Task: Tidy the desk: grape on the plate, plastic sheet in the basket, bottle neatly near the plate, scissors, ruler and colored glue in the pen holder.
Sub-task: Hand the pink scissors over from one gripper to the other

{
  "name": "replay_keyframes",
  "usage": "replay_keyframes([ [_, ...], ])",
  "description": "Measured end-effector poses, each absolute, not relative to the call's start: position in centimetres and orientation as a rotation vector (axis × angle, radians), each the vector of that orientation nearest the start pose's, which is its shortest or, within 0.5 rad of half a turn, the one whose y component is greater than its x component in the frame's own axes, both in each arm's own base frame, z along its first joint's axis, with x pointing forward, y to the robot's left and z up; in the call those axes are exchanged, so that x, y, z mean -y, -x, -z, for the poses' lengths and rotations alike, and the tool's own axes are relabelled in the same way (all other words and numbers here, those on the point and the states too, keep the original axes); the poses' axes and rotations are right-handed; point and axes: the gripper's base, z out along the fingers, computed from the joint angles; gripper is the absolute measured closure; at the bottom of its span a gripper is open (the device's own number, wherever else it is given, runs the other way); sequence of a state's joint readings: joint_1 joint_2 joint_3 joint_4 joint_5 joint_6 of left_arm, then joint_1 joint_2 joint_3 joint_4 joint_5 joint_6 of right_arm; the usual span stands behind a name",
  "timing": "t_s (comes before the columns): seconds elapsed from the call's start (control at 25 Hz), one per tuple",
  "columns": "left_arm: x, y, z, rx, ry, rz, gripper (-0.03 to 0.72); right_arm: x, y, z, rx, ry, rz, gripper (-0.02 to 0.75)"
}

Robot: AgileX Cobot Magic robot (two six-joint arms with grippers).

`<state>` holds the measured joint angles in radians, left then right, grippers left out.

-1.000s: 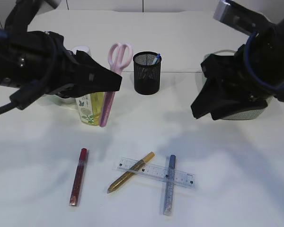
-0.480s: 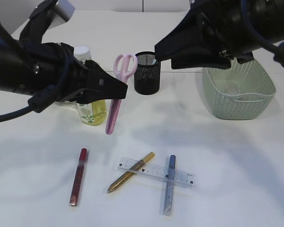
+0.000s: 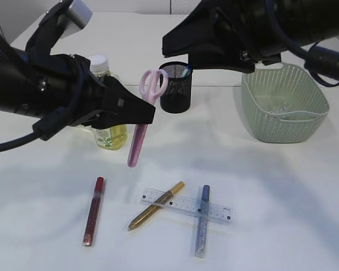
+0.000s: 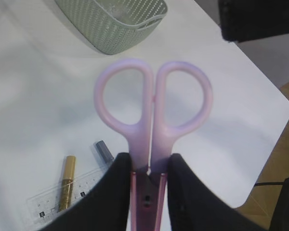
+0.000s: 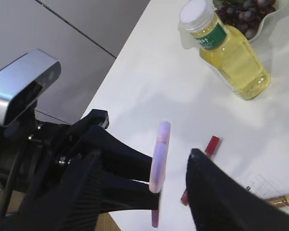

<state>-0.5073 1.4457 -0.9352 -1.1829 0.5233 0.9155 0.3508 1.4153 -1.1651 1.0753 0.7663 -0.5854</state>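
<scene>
My left gripper (image 4: 149,160) is shut on the pink scissors (image 3: 141,124) just below their handles, holding them in the air with the blades slanting down in front of the bottle (image 3: 108,132). My right gripper (image 5: 144,156) is open and hangs above and in front of the black mesh pen holder (image 3: 175,90), its wide-apart fingers framing the scissors (image 5: 159,154) without touching them. On the table in front lie the clear ruler (image 3: 187,207) and the red (image 3: 93,212), gold (image 3: 156,205) and blue (image 3: 201,226) glue sticks. Grapes (image 5: 243,12) lie on the plate (image 5: 272,17).
The green basket (image 3: 285,113) stands at the right with something clear at its bottom. A blue pen stands in the pen holder. The gold and blue sticks cross the ruler. In the left wrist view the table's edge (image 4: 260,159) lies close at the right.
My right arm has swung from the basket leftwards to above the pen holder, and its jaws have opened wider. My left gripper has carried the scissors slightly to the right.
</scene>
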Motion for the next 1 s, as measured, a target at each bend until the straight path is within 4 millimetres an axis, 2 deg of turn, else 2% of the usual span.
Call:
replay_keyframes([
  [0.28,18.5,-24.6,-27.7,-2.202,-0.611,0.926,0.524,-16.4,-27.5,-34.2,-2.196,0.349,-1.195,0.279],
  [0.76,18.6,-24.6,-27.7,-2.202,-0.613,0.929,0.524,-17.1,-28.6,-32.3,-2.252,0.316,-1.216,0.279],
  [1.0,18.6,-24.6,-27.7,-2.203,-0.614,0.931,0.524,-18.7,-28.3,-31.7,-2.255,0.341,-1.207,0.279],
])
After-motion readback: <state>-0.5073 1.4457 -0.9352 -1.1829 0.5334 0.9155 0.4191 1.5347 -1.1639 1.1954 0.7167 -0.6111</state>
